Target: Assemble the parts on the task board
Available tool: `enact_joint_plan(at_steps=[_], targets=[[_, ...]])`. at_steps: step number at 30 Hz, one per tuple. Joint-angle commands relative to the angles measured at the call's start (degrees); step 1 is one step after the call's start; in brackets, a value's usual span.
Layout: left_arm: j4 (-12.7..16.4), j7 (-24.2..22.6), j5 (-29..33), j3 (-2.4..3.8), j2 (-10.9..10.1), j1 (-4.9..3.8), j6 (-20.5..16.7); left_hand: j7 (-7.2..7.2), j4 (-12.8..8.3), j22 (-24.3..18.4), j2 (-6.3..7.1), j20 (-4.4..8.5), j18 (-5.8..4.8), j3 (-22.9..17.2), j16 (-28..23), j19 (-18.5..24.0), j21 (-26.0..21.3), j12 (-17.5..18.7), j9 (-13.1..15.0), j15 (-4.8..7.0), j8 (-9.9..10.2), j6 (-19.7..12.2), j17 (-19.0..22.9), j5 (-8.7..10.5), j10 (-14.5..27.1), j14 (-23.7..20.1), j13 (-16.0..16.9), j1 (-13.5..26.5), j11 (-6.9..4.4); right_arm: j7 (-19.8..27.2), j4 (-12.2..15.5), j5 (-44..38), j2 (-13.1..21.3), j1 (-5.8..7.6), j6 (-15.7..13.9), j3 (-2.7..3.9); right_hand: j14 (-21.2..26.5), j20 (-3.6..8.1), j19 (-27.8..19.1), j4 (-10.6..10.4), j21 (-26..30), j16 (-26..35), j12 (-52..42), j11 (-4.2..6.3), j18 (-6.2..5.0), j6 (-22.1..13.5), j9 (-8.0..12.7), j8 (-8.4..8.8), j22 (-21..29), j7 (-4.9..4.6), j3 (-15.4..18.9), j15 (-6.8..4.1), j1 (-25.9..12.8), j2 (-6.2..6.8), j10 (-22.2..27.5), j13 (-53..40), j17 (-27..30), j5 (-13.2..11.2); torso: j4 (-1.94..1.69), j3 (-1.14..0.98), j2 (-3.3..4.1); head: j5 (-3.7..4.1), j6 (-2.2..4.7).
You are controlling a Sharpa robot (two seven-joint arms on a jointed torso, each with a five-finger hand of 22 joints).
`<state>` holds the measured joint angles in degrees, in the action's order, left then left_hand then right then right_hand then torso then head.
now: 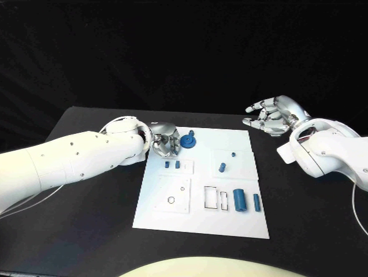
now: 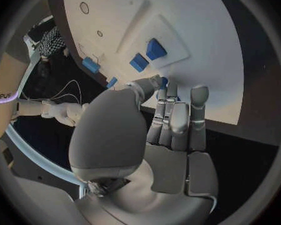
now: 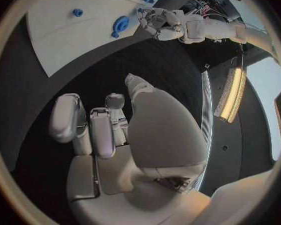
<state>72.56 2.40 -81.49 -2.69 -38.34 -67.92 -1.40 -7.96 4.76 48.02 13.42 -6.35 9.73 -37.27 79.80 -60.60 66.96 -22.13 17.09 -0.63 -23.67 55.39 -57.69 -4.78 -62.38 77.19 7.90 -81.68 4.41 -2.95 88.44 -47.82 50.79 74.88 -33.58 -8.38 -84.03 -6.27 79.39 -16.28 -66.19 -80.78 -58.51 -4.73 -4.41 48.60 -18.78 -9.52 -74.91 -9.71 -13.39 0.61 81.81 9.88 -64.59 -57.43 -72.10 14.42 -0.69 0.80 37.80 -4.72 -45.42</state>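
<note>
White, flat and rectangular, the task board [image 1: 202, 222] lies in the middle of the black table [image 1: 84, 231], long side running away from the robot. No brand, label or readable writing shows on the board or the parts; a few letters at the rim of the left wrist view are too cut off to read. The left hand [image 1: 164, 140] sits at the far left corner of the board, fingers bunched together beside a round blue gear-like part [image 1: 188, 141]. In the left wrist view the fingertips [image 2: 200, 92] lie over the board edge with a sliver of blue between them, but whether the hand pinches that part or only touches it cannot be told. The right hand [image 1: 271, 117] is raised off the board past its far right corner, fingers curled loosely and apart, holding nothing; its wrist view shows bare table under the palm. Two small blue blocks [image 1: 172, 164] stand in a raised square on the left half of the board. A short blue peg [image 1: 222, 168] and a smaller blue piece [image 1: 233, 154] lie on the right half. Near the right edge a thick blue cylinder [image 1: 240, 199] and a thinner one [image 1: 256, 201] lie beside outlined rectangular slots [image 1: 216, 198]. A square plate with a small ring hole [image 1: 171, 200] occupies the near left area; its details are too small to make out.
</note>
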Motion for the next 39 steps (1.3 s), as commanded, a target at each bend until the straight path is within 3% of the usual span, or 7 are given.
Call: enact_joint_plan(at_steps=[1, 11, 26, 29, 33, 36, 39], targets=[[-0.19, 0.52, 0.18, -0.2, 0.08, 0.3, 1.56, -0.29, -0.23, -0.17, 0.16, -0.17, -0.81, 0.17, 0.08, 0.09, 0.18, 0.73, -0.05, -0.11, 0.66, -0.09, 0.09, 0.26, -0.22, 0.22, -0.06, 0.75, 0.22, 0.63, 0.06, -0.61, 0.01, -0.02, 0.24, 0.01, -1.37, 0.13, -0.09, -0.05, 0.35, 0.32, -0.04, 0.06, -0.73, -0.13, -0.08, -0.18, -1.1, -0.05, -0.24, -0.42, -0.07, 0.37, -0.1, 0.06, 0.06, 0.37, 0.04, 0.01, 0.01, 0.03, 0.02], [-0.22, 0.18, 0.97, -0.23, 0.03, 0.43, 0.19, -0.96, 0.07, -1.22, 1.01, -0.58, -0.61, 0.45, -0.19, 1.0, -0.58, 3.25, -0.6, -0.69, 3.84, -3.0, 1.17, 0.14, 0.09, -0.38, -0.04, 1.75, 0.88, 0.62, 0.01, -0.61, 0.02, -0.02, 0.22, 0.01, -1.35, 0.17, -0.09, -0.03, 0.57, 0.48, 0.19, 0.09, -0.76, -0.21, -0.08, -0.31, -0.97, -0.03, -0.4, -0.45, -0.16, 0.47, -0.05, 0.45, 0.22, 0.39, 0.01, -0.03, -0.03, 0.04, 0.11], [-0.32, 0.64, 1.25, -0.23, -0.12, 0.47, 0.2, -1.15, 0.21, -2.19, 1.28, -0.77, -0.41, 0.46, -0.64, 1.75, -1.23, 4.16, -0.76, -0.87, 4.89, -3.94, 2.46, 0.1, 0.27, -1.09, 0.0, 2.04, 1.06, 0.55, -0.13, -0.61, 0.05, -0.02, 0.15, 0.01, -1.33, 0.19, -0.18, -0.04, 0.89, 0.58, 0.54, 0.09, -0.81, -0.29, -0.07, -0.35, -0.79, -0.03, -0.46, -0.46, -0.22, 0.55, 0.2, 0.86, 0.33, 0.38, 0.04, 0.0, 0.0, 0.04, 0.18], [-0.37, 0.88, 1.25, -0.23, -0.19, 0.47, 0.4, -1.35, 0.22, -2.4, 1.56, -0.87, -0.35, 0.5, -0.68, 1.9, -1.44, 4.87, -1.08, -0.89, 6.35, -5.67, 2.66, 0.09, 0.08, -1.28, 0.19, 2.11, 1.03, 0.24, -0.19, -0.81, 0.07, -0.02, 0.67, 0.01, -1.18, 0.2, -0.53, -0.01, 1.82, 0.94, 1.29, 0.05, -0.98, -0.57, -0.02, -0.35, -0.26, -0.07, -0.53, -0.44, -0.29, 0.77, 0.84, 1.67, 0.84, 0.36, 0.02, 0.0, -0.01, 0.05, 0.22], [-0.53, 1.33, 1.26, -0.23, -0.34, 0.47, 0.59, -1.37, 0.31, -2.87, 1.91, -0.89, -0.26, 0.76, -0.75, 2.21, -1.8, 5.69, -1.53, -0.9, 7.89, -7.65, 3.04, 0.11, 0.16, -1.52, 0.38, 2.25, 1.0, -0.46, -0.41, -1.73, 0.09, -0.03, 2.35, 0.01, 0.48, 0.1, -2.97, -0.09, 8.45, 4.51, 11.13, -0.12, -2.04, -1.46, 0.05, -1.04, 3.51, -0.23, -1.58, -0.3, -0.52, 1.41, 7.65, 11.36, 5.2, -0.02, 0.01, 0.02, -0.03, 0.11, 0.25], [-0.73, 1.58, 1.26, -0.22, -0.5, 0.47, 0.54, -0.93, 0.41, -3.03, 1.91, -0.89, -0.24, 1.18, -0.77, 2.29, -1.97, 6.24, -2.0, -0.85, 9.19, -9.5, 3.25, 0.09, 0.12, -1.65, 0.59, 2.19, 0.97, -0.88, -0.68, -3.78, 0.06, -0.04, 4.17, 0.01, 1.03, 0.03, -3.47, -0.06, 10.89, 5.98, 15.48, -0.23, -2.33, -1.44, -0.01, -1.86, 4.89, -0.26, -2.55, -0.26, -0.33, 1.88, 8.66, 15.5, 6.66, -0.46, 0.0, 0.03, -0.04, 0.16, 0.25], [-0.95, 1.7, 1.26, -0.21, -0.76, 0.47, 0.29, -0.51, 0.56, -3.23, 1.7, -0.87, -0.22, 2.18, -0.75, 2.36, -2.16, 6.87, -2.72, -0.84, 10.67, -11.69, 3.46, 0.04, 0.1, -1.77, 0.84, 1.88, 0.96, -1.48, -1.01, -6.68, -0.03, -0.1, 7.06, 0.01, 0.7, 0.09, -2.6, 0.3, 10.84, 6.22, 23.94, -0.44, -2.21, -0.47, 0.02, -3.0, 4.71, -0.33, -5.28, -0.08, 1.05, 3.24, 8.29, 23.57, 6.45, -0.71, 0.01, 0.01, -0.05, 0.18, 0.28]])
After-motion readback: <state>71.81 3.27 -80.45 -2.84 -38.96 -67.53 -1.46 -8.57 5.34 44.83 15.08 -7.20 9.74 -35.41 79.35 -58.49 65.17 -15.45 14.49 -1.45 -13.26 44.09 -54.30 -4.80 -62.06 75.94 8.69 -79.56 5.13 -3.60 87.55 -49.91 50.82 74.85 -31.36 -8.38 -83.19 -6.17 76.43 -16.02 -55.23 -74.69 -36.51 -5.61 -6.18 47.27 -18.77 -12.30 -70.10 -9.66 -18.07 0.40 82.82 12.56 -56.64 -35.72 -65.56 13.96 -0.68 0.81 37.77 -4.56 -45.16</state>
